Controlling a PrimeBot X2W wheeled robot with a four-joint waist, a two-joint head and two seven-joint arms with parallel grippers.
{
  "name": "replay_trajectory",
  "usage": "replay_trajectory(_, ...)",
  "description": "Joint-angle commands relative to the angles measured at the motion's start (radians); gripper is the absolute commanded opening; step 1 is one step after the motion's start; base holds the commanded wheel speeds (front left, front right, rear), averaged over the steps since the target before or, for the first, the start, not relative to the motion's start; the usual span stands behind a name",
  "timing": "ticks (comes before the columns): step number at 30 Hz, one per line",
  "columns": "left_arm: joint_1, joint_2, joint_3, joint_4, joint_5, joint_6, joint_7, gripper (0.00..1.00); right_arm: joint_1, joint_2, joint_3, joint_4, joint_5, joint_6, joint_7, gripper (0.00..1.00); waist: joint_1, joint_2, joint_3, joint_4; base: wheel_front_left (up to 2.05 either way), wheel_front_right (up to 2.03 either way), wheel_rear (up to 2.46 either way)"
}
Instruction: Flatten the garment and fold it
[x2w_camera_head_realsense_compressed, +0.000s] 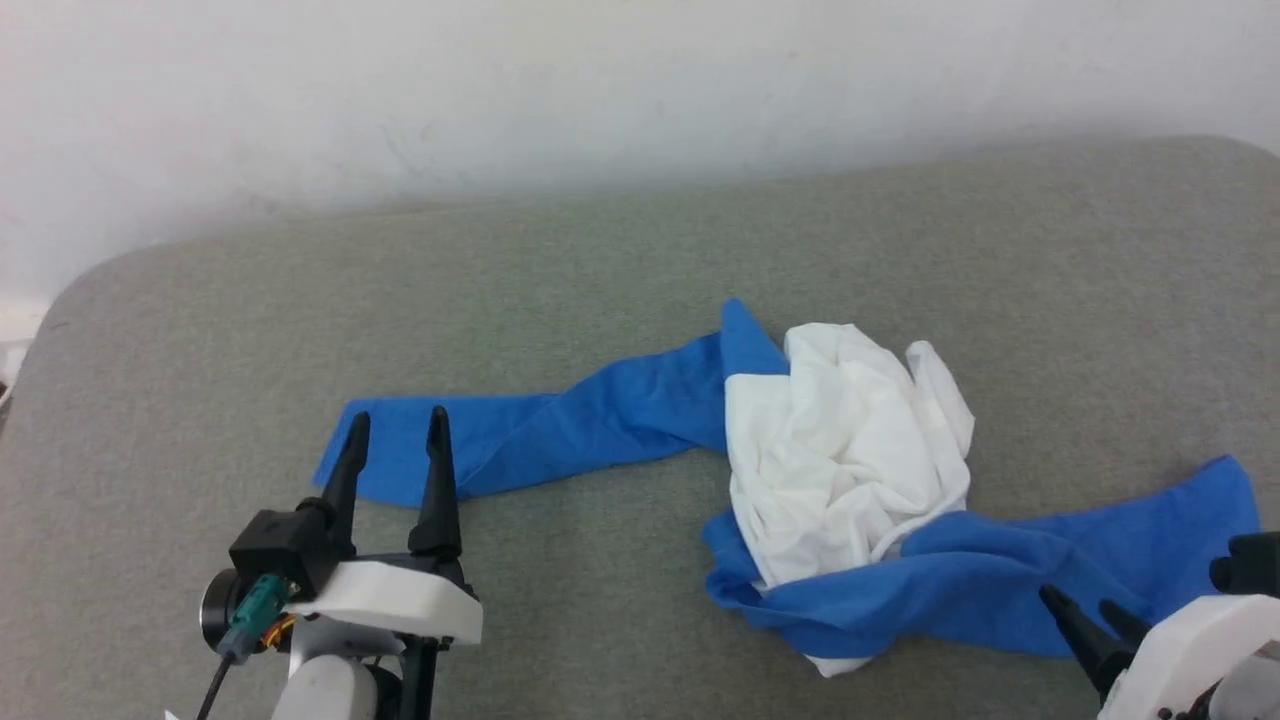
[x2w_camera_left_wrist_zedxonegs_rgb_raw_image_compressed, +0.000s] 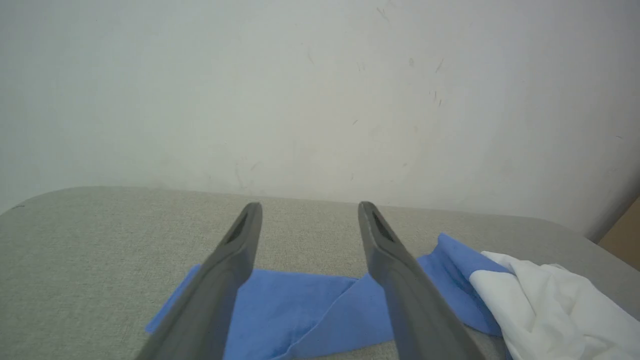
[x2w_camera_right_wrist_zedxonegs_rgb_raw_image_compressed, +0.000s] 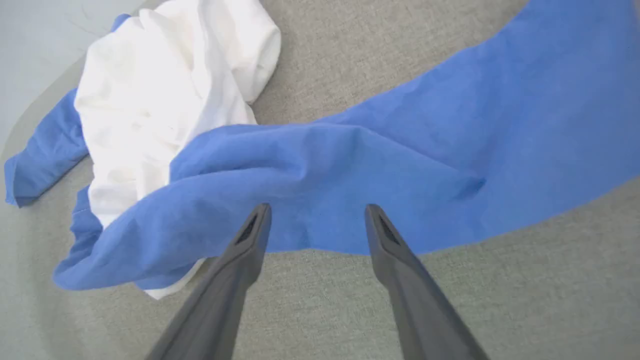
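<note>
The garment (x2w_camera_head_realsense_compressed: 845, 450) lies bunched up on the grey cushion (x2w_camera_head_realsense_compressed: 600, 260), its blue sleeves (x2w_camera_head_realsense_compressed: 560, 425) flung out, so we have not made it flat or folded it yet. Our left gripper (x2w_camera_head_realsense_compressed: 398, 416) and right gripper (x2w_camera_head_realsense_compressed: 1075, 598) gape wide, holding nothing.

The garment (x2w_camera_head_realsense_compressed: 845, 460) lies on the grey worktop (x2w_camera_head_realsense_compressed: 600, 270), right of centre. Its white body is bunched in a wrinkled heap. One blue sleeve stretches left with a twist; the other runs along the near side toward the right.
</note>
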Motion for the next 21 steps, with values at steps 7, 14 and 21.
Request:
replay_trajectory(7,-0.046,-0.008,-0.061,0.035,0.011,-0.028,-0.004,1.00,0.045,-0.003,0.059,-0.260,0.040,-0.001,-0.047,1.00,0.0000,-0.0001,0.023,-0.068,0.00,0.00,0.00)
replay_trajectory(14,-0.237,-0.013,-0.211,0.171,0.004,-0.072,0.106,1.00,-0.010,-0.003,0.189,-0.286,-0.104,-0.001,-0.311,1.00,0.0000,-0.0001,0.094,-0.095,0.00,0.00,0.00)
replay_trajectory(21,-0.501,-0.014,-0.361,0.380,-0.118,-0.058,0.316,1.00,-0.092,-0.003,0.330,-0.196,-0.162,-0.001,-0.478,1.00,0.0000,-0.0001,0.188,-0.122,0.00,0.00,0.00)
